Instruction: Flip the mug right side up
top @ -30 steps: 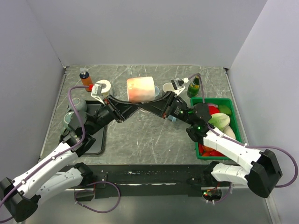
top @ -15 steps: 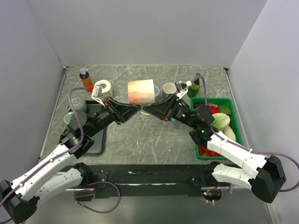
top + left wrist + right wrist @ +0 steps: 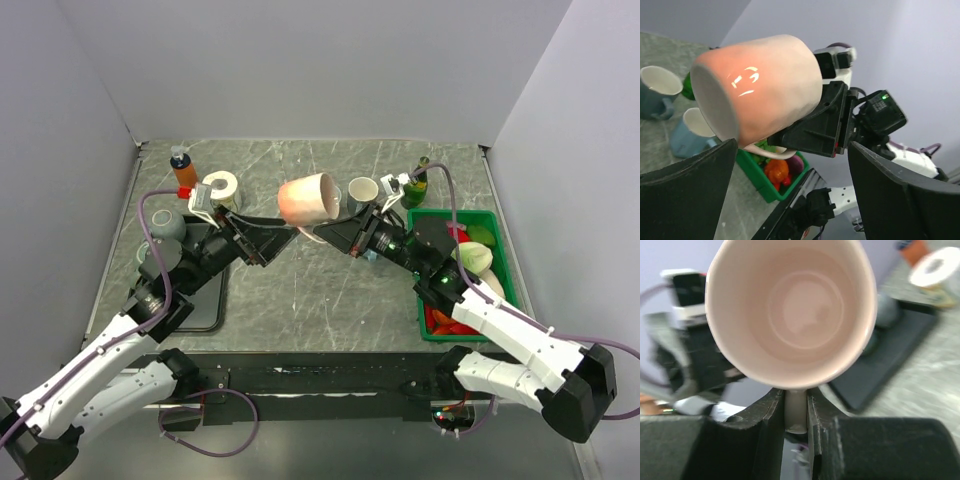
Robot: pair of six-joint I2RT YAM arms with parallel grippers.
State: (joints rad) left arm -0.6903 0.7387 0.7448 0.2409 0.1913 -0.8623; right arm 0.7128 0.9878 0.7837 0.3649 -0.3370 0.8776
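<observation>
Pink ceramic mug, glossy and round-bodied, hangs in the air above the back of the grey marbled tabletop. It is tipped onto its side rather than upright. The right gripper carries it alone, pinching only the thin loop handle under the body. In the right wrist view its two fingers are pressed against that handle from either side, and the open mouth of the mug looks straight back at the camera.

That narrow hold is my worry. All the weight sits above a single pinch on a smooth curved handle, so the mug could swivel in the grip as the wrist rolls. It could also slide out altogether. Directly below and just behind it stand pale blue mugs, so a drop would likely strike them or the hard tabletop. A hurried set-down while the base is not yet level could leave it toppled again.

The left gripper is spread wide and holds nothing. It sits close on the mug's other side, with the pink body ahead of its open fingers but apart from them. If either arm swings carelessly, those fingers could knock the mug loose. The green plastic bin sits off to the right, near the right arm.
</observation>
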